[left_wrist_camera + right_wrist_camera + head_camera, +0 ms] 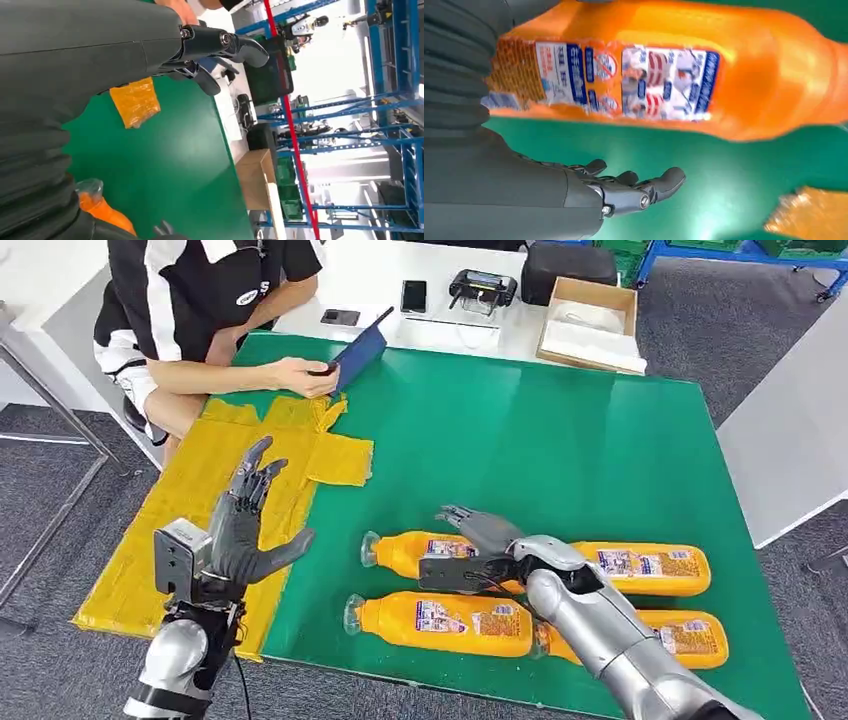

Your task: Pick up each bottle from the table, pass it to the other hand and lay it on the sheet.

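The bottles' (pixel 445 624) labels (pixel 624 82) carry blue and red print too blurred to read. The person's shirt (pixel 200 280) bears an illegible oval badge (pixel 247 297).

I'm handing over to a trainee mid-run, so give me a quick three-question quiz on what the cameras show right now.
1. True or false: the left hand is holding a bottle.
2. Which does the right hand hover over? A) the far left bottle B) the near left bottle C) the cardboard box
3. Fill in: the yellow sheet carries ___ bottles.

Key
1. False; it is raised with fingers spread above the sheet.
2. A.
3. No; every bottle in the head view lies on the green table.
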Robot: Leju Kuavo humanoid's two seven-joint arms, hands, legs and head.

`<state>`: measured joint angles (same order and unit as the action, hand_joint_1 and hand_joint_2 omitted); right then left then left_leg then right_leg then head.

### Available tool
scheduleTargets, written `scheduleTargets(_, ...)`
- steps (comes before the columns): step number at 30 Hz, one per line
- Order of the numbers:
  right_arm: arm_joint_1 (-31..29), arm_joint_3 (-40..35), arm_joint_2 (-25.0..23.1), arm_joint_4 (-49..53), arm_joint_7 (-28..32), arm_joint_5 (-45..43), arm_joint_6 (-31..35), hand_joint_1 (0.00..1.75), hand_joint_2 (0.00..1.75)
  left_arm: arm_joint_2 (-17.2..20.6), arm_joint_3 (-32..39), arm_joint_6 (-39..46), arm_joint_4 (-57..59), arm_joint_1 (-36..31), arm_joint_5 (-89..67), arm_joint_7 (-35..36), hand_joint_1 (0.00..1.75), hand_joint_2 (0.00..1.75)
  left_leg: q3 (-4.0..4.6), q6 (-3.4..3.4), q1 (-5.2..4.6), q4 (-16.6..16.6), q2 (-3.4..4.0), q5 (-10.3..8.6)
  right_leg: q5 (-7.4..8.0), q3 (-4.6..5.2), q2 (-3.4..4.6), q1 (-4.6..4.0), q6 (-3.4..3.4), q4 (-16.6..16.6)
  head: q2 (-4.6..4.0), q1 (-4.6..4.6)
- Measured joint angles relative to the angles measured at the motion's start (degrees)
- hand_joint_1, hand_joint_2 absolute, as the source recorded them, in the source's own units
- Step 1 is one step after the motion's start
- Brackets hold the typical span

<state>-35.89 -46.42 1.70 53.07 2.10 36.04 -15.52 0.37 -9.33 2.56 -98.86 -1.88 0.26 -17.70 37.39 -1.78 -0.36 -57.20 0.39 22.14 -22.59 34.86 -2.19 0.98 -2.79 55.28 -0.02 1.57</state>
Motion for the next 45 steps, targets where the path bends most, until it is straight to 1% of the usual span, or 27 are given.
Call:
scheduleTargets(5,-0.5,-0.5,-0.5,-2.2,-1.1,-0.6,0.0,0.00,1.75,0.1,-0.4,0.3,0.9,-0.3,0.0,0.0,0.00,1.75,0.00,0.00,0.00,0.0,0.00,0.00,0.00,-0.01,0.00,0.00,0.00,0.0,0.00,0.00)
scheduleTargets(9,-0.9,-1.5,-1.1,-4.5,-3.9,1.4,0.2,0.00,1.75,0.2,-0.4,0.4,1.4,-0.3,0.1,-0.2,0.00,1.75,0.00,0.00,-0.01,0.0,-0.01,0.00,0.00,-0.01,0.00,0.01,0.00,0.0,0.00,0.00)
scheduleTargets(15,-1.4,-2.2,-1.9,-6.0,-4.3,1.9,0.3,0.00,1.75,0.2,-0.4,0.5,1.6,-0.3,0.1,-0.2,0.00,1.75,0.00,0.00,0.00,0.0,-0.01,0.00,0.00,0.00,0.00,0.00,0.00,0.0,0.00,0.00)
scheduleTargets(18,-1.7,-2.7,-2.0,-6.9,-5.8,3.4,0.8,0.00,1.75,0.2,-0.4,0.5,1.6,-0.3,0.1,0.0,0.00,1.75,0.00,0.00,0.00,0.0,0.00,0.00,0.00,-0.01,0.00,0.00,0.00,0.0,0.00,0.00)
scheduleTargets(19,-2.0,-2.9,-2.1,-7.5,-6.3,4.3,1.2,0.10,1.75,0.2,-0.4,0.5,1.7,-0.3,0.1,0.0,0.00,1.75,0.00,0.00,0.00,0.0,0.00,0.00,0.00,-0.01,0.00,0.00,0.00,0.0,0.00,0.00)
scheduleTargets(20,-2.2,-3.2,-2.4,-8.4,-6.8,5.3,1.6,1.47,1.75,0.2,-0.4,0.5,1.7,-0.3,0.1,0.1,0.00,1.75,0.00,0.00,0.00,0.0,0.00,0.00,0.00,-0.01,0.00,0.00,0.00,0.0,0.00,0.00)
scheduleTargets(21,-2.5,-3.4,-2.6,-9.2,-7.2,6.3,2.1,1.75,1.75,0.2,-0.4,0.6,1.8,-0.3,0.1,0.1,0.00,1.75,0.00,0.00,0.00,0.0,0.00,0.00,0.00,-0.01,0.00,0.00,0.00,0.0,0.00,0.00)
scheduleTargets(23,-2.9,-3.8,-3.2,-10.9,-8.4,8.8,4.1,1.75,1.75,0.2,-0.4,0.6,1.8,-0.3,0.0,0.2,0.00,1.75,-0.01,0.00,0.00,0.0,-0.01,0.00,0.00,-0.01,0.00,0.00,0.00,0.0,0.00,0.00)
scheduleTargets(27,-2.7,-3.9,-4.2,-13.2,-11.7,14.9,12.8,1.75,1.75,0.2,-0.4,1.0,1.7,0.1,-0.6,0.9,0.00,1.75,0.00,0.00,0.00,0.0,0.01,0.00,0.00,-0.01,0.00,0.01,0.00,0.0,0.00,0.00)
scheduleTargets(30,-1.9,-2.4,-4.4,-13.0,-11.8,17.7,16.2,1.75,1.75,0.1,-0.4,0.5,1.4,0.7,-1.0,1.5,0.00,1.75,0.00,0.00,0.00,0.0,-0.03,0.00,0.00,-0.01,-0.01,0.01,0.00,0.0,0.00,0.00)
scheduleTargets(32,-0.2,-0.7,-4.4,-11.3,-11.6,19.8,21.0,1.75,1.75,0.0,-0.4,0.2,1.1,1.0,-1.0,1.8,0.00,1.75,0.01,0.00,0.00,0.0,-0.03,0.00,0.00,0.01,-0.02,0.01,0.00,0.0,0.00,0.00)
scheduleTargets(34,2.1,1.9,-4.2,-8.0,-10.6,21.4,27.2,1.75,1.75,-0.1,-0.4,-0.3,0.9,1.4,-1.0,2.2,0.00,1.75,0.01,0.00,0.00,0.0,-0.01,0.00,0.00,0.01,-0.01,0.00,0.00,0.0,0.00,-0.02)
scheduleTargets(37,6.1,6.0,-3.8,-1.7,-8.2,22.6,34.0,1.75,1.75,-0.2,-0.6,-0.7,0.6,1.6,-1.0,2.3,0.00,1.75,0.04,0.01,0.00,0.0,-0.06,0.02,-0.02,0.04,-0.04,0.00,0.01,0.0,0.00,0.00)
scheduleTargets(39,9.0,9.5,-3.6,3.3,-4.9,21.0,39.4,1.75,1.75,-0.4,-0.9,-0.7,0.6,1.7,-0.9,2.3,0.00,1.75,0.07,0.02,0.00,0.0,-0.10,0.02,-0.03,0.05,-0.05,0.00,0.01,0.0,0.00,0.00)
scheduleTargets(41,11.9,12.6,-3.8,7.8,-0.2,17.7,45.1,1.75,1.75,-0.4,-1.4,-0.7,0.6,1.7,-0.3,2.3,0.00,1.75,0.07,0.02,0.00,0.0,-0.10,0.03,-0.03,0.08,-0.05,0.01,0.01,0.0,0.00,0.02)
scheduleTargets(42,14.0,15.0,-4.0,11.5,4.5,14.8,49.7,1.75,1.75,-0.4,-1.9,-0.6,0.7,1.7,0.3,2.1,0.00,1.75,0.10,0.02,0.00,0.0,-0.17,0.03,-0.05,0.07,-0.07,0.01,0.01,0.0,0.00,-0.02)
scheduleTargets(43,15.9,17.4,-4.5,14.8,9.0,12.8,52.8,1.75,1.75,-0.4,-2.4,-0.3,0.7,1.7,0.6,2.0,0.00,1.75,0.13,0.02,0.00,0.0,-0.22,0.03,-0.05,0.07,-0.08,0.01,0.01,0.0,0.00,0.00)
scheduleTargets(44,17.5,19.9,-5.2,18.0,12.9,11.0,54.5,1.75,1.75,-0.4,-2.9,0.0,0.7,1.6,1.0,1.8,0.00,1.75,0.12,0.02,0.00,0.0,-0.22,0.03,-0.05,0.08,-0.08,0.01,0.01,0.0,0.00,0.00)
scheduleTargets(45,18.8,22.2,-5.9,20.7,15.4,9.5,55.3,1.75,1.75,-0.4,-3.3,0.3,0.8,1.5,1.0,1.7,0.00,1.75,0.12,0.03,0.00,0.0,-0.24,0.05,-0.05,0.07,-0.07,0.01,0.01,0.0,0.00,0.02)
